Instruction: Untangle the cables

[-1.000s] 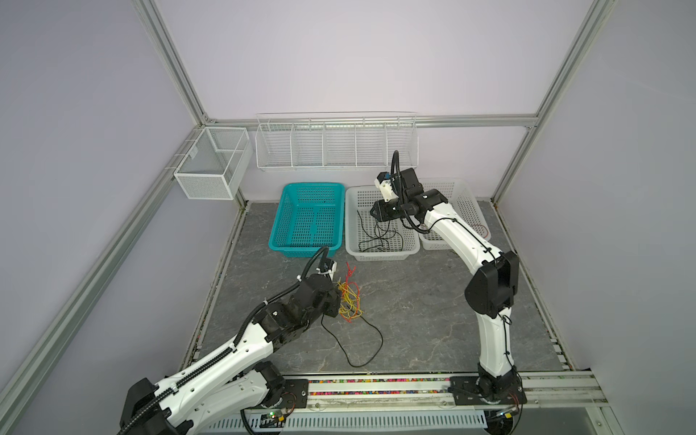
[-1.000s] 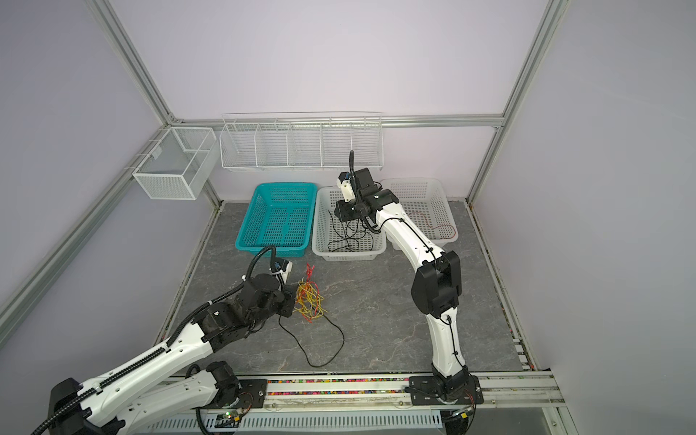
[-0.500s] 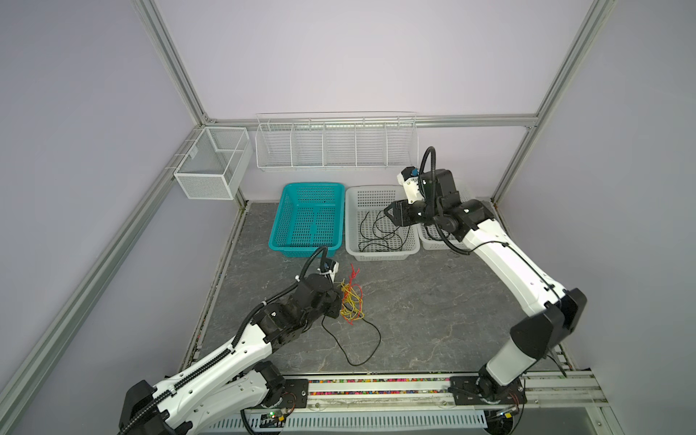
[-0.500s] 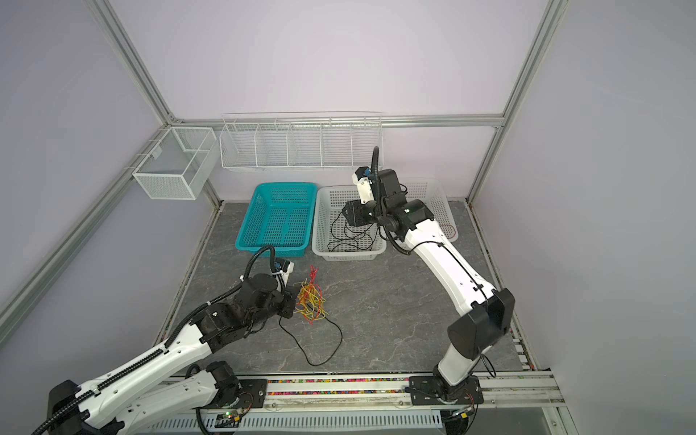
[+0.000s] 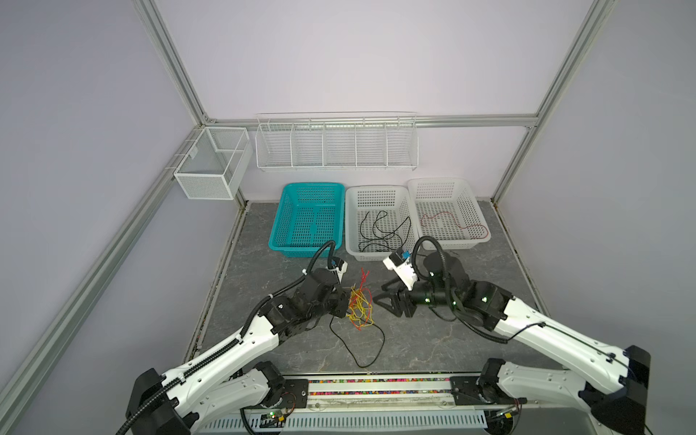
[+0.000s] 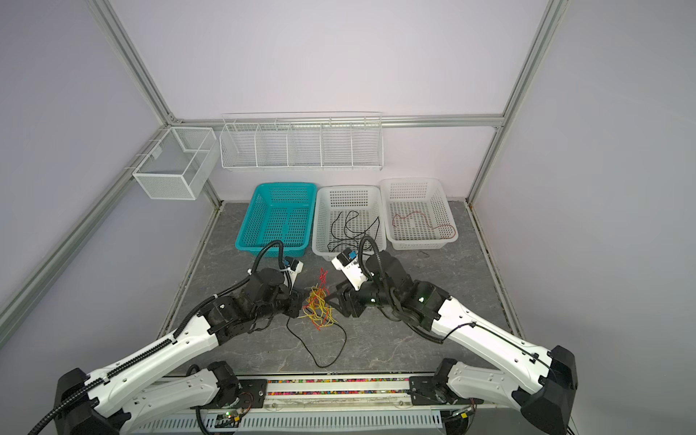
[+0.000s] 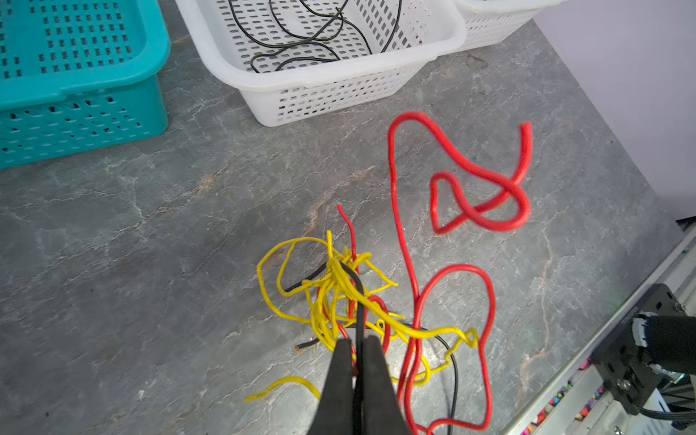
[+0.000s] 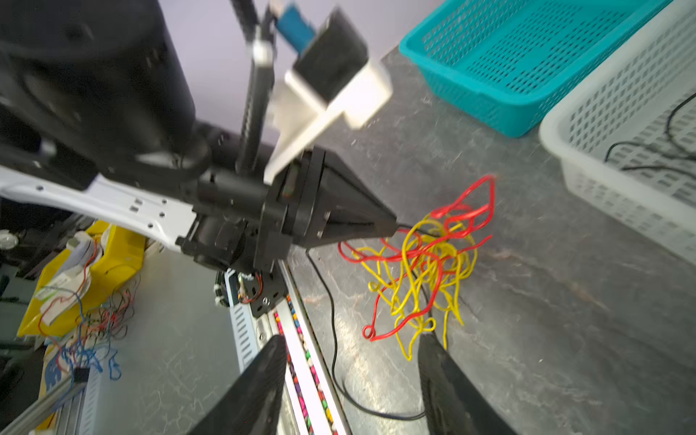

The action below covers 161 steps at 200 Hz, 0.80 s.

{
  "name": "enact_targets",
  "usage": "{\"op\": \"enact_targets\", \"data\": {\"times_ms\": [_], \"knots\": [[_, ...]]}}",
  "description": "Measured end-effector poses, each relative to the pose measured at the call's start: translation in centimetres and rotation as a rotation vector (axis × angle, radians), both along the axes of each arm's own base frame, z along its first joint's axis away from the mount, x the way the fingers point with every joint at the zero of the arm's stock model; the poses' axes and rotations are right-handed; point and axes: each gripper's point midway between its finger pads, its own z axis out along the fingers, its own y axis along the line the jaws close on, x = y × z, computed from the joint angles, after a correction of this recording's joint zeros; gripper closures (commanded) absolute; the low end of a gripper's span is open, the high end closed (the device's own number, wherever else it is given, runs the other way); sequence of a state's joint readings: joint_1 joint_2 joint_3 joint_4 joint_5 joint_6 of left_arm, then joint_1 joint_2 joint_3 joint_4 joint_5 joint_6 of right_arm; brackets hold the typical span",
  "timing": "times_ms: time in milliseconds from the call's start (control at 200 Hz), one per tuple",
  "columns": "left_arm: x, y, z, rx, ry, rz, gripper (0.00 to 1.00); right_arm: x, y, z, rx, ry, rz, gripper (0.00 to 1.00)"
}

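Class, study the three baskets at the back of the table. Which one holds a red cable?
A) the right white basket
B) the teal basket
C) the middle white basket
A: the red cable lies in the right white basket, while the middle white basket holds only black cables.
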<state>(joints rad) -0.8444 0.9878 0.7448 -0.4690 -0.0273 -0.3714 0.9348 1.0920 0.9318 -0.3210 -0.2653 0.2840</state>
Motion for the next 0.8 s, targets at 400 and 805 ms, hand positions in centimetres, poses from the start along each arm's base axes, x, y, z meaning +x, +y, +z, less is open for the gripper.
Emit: {"op": "enact_targets", "data": {"times_ms": [400, 805], "knots": [[-0.8, -1.2, 0.7, -0.069, 0.022, -0.052, 1.0, 2.3, 0.8, -7.4, -0.14, 0.047, -0.1, 0.55], [-1.6, -0.1, 1.4, -0.105, -0.008, -0.045, 1.0, 4.4, 0.1, -6.0, -0.108, -0.037, -0.221, 0.93]]}}
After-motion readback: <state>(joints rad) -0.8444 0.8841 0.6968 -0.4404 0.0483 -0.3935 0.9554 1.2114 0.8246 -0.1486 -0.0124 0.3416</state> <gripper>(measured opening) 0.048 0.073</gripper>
